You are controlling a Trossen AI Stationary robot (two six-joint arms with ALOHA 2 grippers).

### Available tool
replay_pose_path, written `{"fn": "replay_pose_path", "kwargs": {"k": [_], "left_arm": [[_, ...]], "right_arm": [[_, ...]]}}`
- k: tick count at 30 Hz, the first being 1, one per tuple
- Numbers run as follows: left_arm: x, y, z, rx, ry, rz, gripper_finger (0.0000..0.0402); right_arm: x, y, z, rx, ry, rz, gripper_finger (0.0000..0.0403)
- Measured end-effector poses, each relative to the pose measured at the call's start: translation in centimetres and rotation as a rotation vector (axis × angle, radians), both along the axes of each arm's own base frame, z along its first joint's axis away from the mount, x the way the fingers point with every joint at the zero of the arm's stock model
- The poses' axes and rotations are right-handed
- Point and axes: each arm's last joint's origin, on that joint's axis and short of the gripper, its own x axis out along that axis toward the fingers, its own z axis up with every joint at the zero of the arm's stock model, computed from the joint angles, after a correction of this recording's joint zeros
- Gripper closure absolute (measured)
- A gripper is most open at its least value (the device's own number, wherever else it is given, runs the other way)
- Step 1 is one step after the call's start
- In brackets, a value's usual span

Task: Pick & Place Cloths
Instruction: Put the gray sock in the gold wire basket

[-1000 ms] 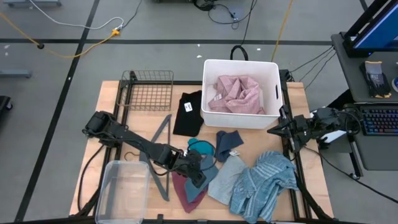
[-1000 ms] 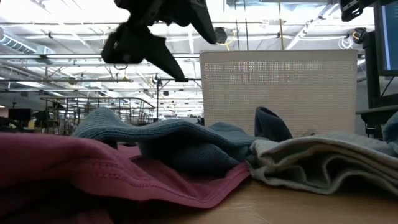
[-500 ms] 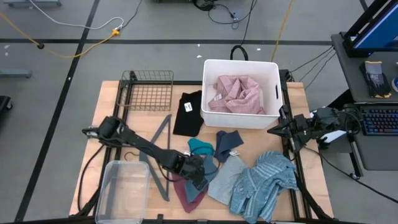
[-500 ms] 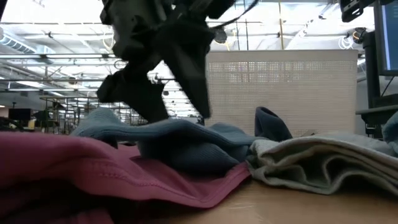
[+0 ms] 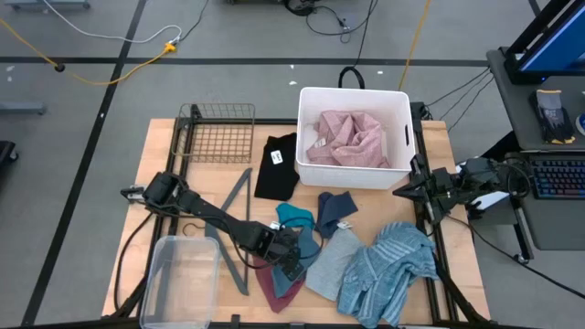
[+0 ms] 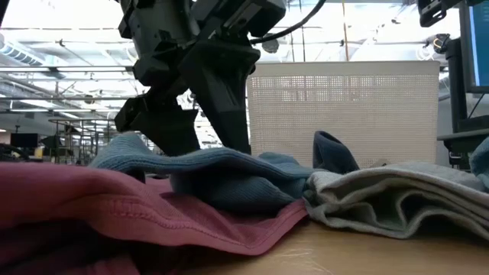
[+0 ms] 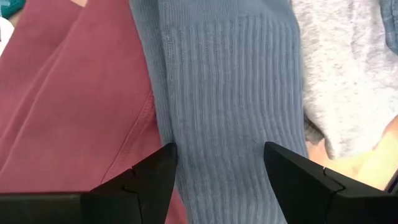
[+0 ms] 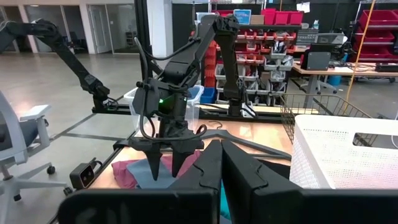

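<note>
The left gripper (image 5: 291, 266) is down on the heap of cloths, its 2 fingers (image 7: 144, 180) spread wide to either side of a ribbed grey-blue cloth (image 7: 233, 118), gripping nothing yet. Against one finger lies the maroon cloth (image 7: 81, 106), smooth with a stitched hem; beyond the other, a pale grey fleecy cloth (image 7: 348, 68). Just behind the gripper sit the teal cloth (image 5: 294, 216) and a dark blue cloth (image 5: 335, 209); the crumpled blue striped cloth (image 5: 384, 270) is farther to its side. A grey hanger (image 5: 236, 206) lies beside its arm, with a clear plastic bin (image 5: 180, 281) nearby. The white basket (image 5: 403, 133) holds the pink cloth (image 5: 347, 139); a black cloth (image 5: 276, 165) lies flat beside it. The right gripper (image 5: 398, 193) waits closed and empty at the table edge.
</note>
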Motion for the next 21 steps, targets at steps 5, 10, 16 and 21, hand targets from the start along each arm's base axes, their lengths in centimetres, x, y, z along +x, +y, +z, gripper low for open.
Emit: {"fn": "replay_pose_path", "kwargs": {"k": [5,10,16,21], "left_arm": [[0.0,0.0,-0.8,0.017,0.032,-0.008,0.0156],[-0.2,-0.1,-1.5,0.039,0.071,-0.033,0.0163],[-0.3,-0.1,-1.4,0.046,0.073,-0.033,0.0229],[-0.3,0.0,-1.4,0.042,0.074,-0.033,0.0300]], "right_arm": [[0.0,0.0,0.0,-0.001,0.000,0.000,0.0403],[0.0,0.0,0.0,-0.002,0.004,0.000,0.0403],[0.0,0.0,0.0,-0.001,0.003,0.000,0.0403],[0.0,0.0,0.0,-0.001,0.004,0.000,0.0403]]}}
